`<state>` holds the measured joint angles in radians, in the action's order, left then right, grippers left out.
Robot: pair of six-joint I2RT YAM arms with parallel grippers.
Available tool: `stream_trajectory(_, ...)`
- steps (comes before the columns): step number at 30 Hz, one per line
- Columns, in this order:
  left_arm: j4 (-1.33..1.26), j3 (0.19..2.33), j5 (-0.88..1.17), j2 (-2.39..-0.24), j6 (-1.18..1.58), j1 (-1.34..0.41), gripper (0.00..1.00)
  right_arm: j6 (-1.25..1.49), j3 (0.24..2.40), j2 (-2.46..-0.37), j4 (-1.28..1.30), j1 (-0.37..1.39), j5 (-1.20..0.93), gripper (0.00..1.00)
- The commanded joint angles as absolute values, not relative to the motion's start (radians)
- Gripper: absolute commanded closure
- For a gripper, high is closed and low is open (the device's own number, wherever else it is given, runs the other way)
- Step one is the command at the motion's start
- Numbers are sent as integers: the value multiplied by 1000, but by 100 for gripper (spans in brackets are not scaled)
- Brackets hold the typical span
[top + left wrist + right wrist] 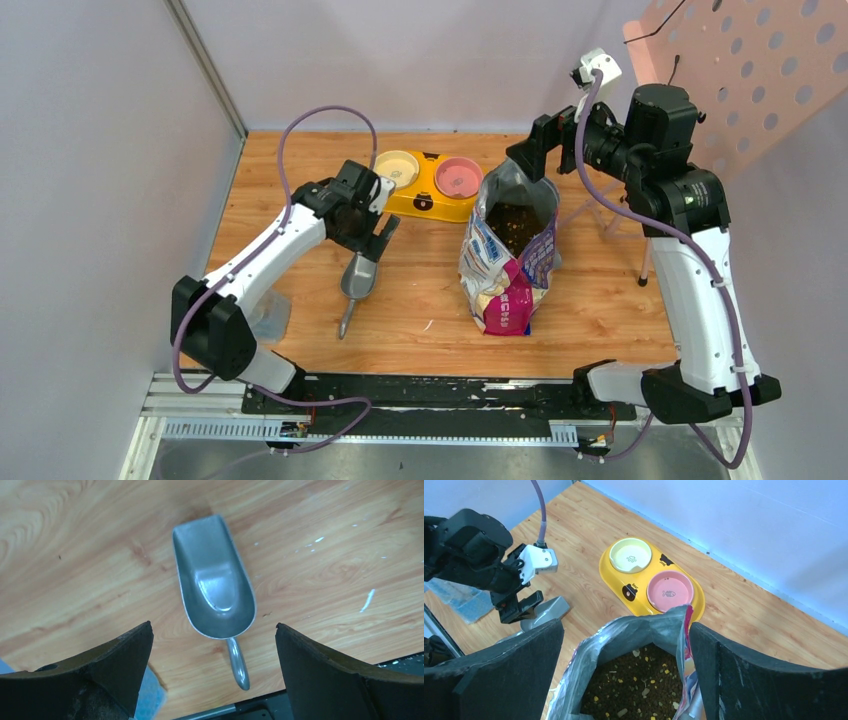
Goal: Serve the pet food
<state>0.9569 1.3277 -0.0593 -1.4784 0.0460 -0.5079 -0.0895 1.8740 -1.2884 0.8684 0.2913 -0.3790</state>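
Left end effector [212,680], wide open and empty, hangs right over the scoop [214,577], handle pointing 6 o'clock in its wrist view, while the kibble [515,218] sits inside the bag [508,262] under the open, empty right end effector [626,680].

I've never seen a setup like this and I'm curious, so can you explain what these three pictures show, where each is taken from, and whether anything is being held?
Two robot arms are bolted at the near edge of a wooden table. One picture looks down from above; the other two come from cameras on the wrists.

On the table stand an open pet food bag with brown kibble inside, a yellow double feeder with a cream bowl and a pink bowl, and a grey metal scoop.

The left gripper hangs open above the scoop. The right gripper is open around the bag's mouth. Nothing is held.
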Motion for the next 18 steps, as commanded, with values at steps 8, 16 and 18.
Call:
stream_trajectory(8,863,1182,254,-1445,133,-211,37,-87,1840,-1264,837,288,-469,14)
stream_trajectory(16,795,1124,200,-1524,131,-204,34,-147,1890,-1263,958,287,-459,13)
stream_trajectory(18,776,1108,194,-1541,132,-204,35,-140,1877,-1252,971,288,-472,12)
